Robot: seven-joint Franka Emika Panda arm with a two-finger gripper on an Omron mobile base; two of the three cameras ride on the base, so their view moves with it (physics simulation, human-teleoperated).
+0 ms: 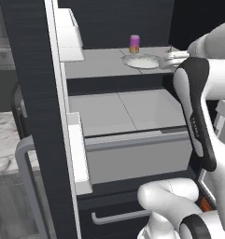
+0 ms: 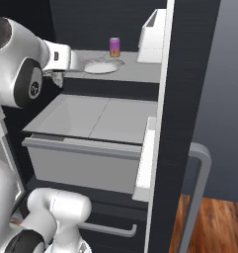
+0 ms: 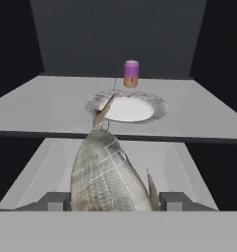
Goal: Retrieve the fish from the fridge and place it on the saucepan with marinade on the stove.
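Gripper clamping the speckled fish between its fingers, fish lying in front of the fridge shelf, nearer than the white plate and pink can

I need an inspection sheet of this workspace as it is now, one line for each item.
Surface: grey fridge shelf with a round pale plate on it.
Job's things: fish sits between the fingers, out in front of the shelf edge; fridge doors open.
Clutter: pink-and-yellow can upright behind the plate.
Hand: hand closed on the fish, a finger at each side.
Cables: nothing seen.
Surroundings: grey drawer under the shelf; marble counter to the left; wood floor to the right.
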